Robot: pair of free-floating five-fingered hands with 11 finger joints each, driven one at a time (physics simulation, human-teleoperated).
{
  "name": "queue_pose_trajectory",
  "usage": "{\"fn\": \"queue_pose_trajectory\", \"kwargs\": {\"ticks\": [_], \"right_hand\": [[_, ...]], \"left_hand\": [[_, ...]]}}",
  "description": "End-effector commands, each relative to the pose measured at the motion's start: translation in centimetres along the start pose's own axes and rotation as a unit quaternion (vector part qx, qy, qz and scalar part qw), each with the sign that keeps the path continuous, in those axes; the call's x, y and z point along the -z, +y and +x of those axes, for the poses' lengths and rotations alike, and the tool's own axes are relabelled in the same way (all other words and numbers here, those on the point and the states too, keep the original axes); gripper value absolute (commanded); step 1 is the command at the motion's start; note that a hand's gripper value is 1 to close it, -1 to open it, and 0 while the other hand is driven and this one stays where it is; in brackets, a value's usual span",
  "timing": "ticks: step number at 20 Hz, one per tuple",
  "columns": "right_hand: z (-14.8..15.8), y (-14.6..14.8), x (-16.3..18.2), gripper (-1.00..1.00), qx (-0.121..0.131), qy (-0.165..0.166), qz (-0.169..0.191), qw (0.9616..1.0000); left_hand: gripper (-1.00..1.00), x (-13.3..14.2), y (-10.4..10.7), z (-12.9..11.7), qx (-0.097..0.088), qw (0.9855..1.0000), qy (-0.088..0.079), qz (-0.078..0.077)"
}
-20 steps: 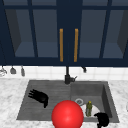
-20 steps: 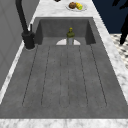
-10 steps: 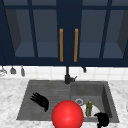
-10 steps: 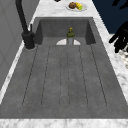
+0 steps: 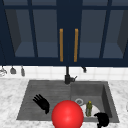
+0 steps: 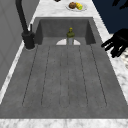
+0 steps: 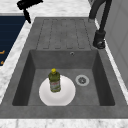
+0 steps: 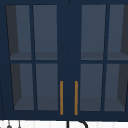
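Two hands, neither holding anything; going L to R. Left hand (image 5: pixel 42 103) hangs over the ribbed drainboard (image 5: pixel 50 91), fingers straight and spread wide; vs. a sec ago it has crept a little right and toward the front edge, and in the left side view it (image 6: pixel 117 43) now reaches further in from the right border; so it's the mover, gaining ground slowly, well apart from any object. Red ball (image 5: pixel 67 114) sits front-centre, between the hands; faucet (image 5: pixel 67 77) behind it. Bottle (image 5: pixel 89 108) stands upright on the white plate (image 7: pixel 65 96) in the basin, just in front of the drain (image 7: pixel 82 80); both unmoved. Right hand (image 5: pixel 102 119) sits at the basin's front-right corner, near the plate, same spot as before; can't tell how its fingers are set.
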Motion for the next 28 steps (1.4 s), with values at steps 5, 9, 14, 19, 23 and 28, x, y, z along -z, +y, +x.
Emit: {"fn": "queue_pose_trajectory", "kwargs": {"ticks": [5, 9, 14, 19, 23, 28], "right_hand": [[0.0, 0.0, 0.0, 0.00, 0.000, 0.000, 0.000, 1.0000], [0.0, 0.0, 0.0, 0.00, 0.000, 0.000, 0.000, 1.0000], [0.0, 0.0, 0.0, 0.00, 0.000, 0.000, 0.000, 1.0000], [0.0, 0.0, 0.0, 0.00, 0.000, 0.000, 0.000, 1.0000], [0.0, 0.0, 0.0, 0.00, 0.000, 0.000, 0.000, 1.0000], [0.0, 0.0, 0.0, 0.00, 0.000, 0.000, 0.000, 1.0000]], "left_hand": [[-1.00, -0.2, -0.7, 0.2, -0.010, 0.9959, -0.089, 0.009], [-1.00, -0.3, -0.6, 0.0, -0.005, 0.9928, -0.119, 0.015], [-1.00, -0.4, -0.6, -0.1, -0.009, 0.9872, -0.159, 0.013], [-1.00, -0.6, -0.7, -0.3, -0.011, 0.9802, -0.197, 0.014], [-1.00, -0.8, -0.9, -0.4, -0.011, 0.9733, -0.229, 0.016], [-1.00, -1.2, -1.4, -0.7, -0.011, 0.9637, -0.266, 0.017]]}}
